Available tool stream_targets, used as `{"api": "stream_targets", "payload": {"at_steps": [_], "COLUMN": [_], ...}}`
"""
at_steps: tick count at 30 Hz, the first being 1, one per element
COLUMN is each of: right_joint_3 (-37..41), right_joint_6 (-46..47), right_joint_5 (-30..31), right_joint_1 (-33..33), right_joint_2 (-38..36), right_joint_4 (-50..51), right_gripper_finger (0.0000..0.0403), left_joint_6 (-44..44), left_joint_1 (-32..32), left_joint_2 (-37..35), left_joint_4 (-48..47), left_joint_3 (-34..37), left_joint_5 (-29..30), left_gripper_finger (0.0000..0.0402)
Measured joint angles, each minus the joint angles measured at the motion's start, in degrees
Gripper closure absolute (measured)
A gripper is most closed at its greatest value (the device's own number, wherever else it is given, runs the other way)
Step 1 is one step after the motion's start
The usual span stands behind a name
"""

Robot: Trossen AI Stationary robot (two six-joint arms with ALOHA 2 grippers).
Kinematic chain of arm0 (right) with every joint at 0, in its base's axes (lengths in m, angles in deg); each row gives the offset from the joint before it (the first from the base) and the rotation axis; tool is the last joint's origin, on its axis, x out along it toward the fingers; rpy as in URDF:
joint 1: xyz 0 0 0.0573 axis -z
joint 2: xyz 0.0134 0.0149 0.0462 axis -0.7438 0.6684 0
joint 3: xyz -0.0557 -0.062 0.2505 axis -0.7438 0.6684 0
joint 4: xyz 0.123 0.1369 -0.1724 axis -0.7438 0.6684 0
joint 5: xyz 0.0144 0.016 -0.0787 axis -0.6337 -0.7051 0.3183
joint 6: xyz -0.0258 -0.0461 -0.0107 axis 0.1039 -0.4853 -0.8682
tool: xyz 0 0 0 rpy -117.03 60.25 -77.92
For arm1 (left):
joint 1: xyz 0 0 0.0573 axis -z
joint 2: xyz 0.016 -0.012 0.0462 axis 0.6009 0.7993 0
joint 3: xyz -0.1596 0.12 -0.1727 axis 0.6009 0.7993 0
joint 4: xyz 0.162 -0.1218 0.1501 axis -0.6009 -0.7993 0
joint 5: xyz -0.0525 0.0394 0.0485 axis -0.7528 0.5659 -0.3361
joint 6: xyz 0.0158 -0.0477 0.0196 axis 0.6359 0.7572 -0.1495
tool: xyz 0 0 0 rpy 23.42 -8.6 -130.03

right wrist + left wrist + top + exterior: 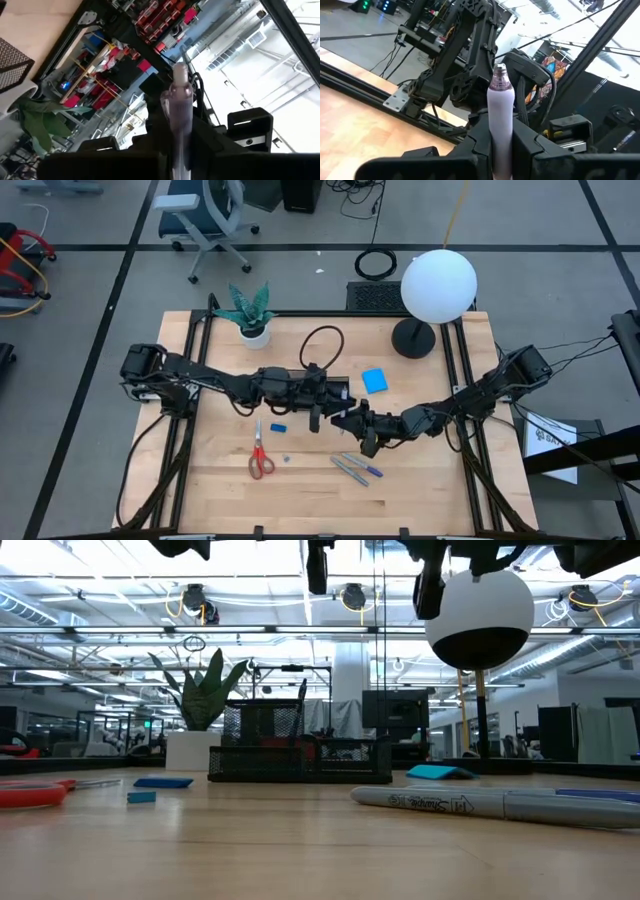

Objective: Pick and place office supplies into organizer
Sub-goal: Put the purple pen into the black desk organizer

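Above the middle of the tabletop (420, 490), both pincers, left (501, 150) and right (181, 150), pinch what looks like one pen (500, 112) near the organizer (335, 393). Keep it steady and let one side release cleanly. Wrist views show the pen; overhead shows scissors (260, 455) lying apart
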Motion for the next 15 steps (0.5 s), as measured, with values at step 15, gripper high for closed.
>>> {"api": "stream_targets", "payload": {"at_steps": [15], "right_joint_3": [-0.04], "right_joint_6": [12.66], "right_joint_5": [5.58], "right_joint_1": [-3.23], "right_joint_2": [0.02], "right_joint_4": [-2.36], "right_gripper_finger": [0.0380], "left_joint_6": [-7.05], "left_joint_1": [-1.10], "left_joint_2": [-1.01], "left_joint_4": [-3.00], "left_joint_3": [0.02], "left_joint_5": [-1.39], "left_gripper_finger": [0.0231]}}
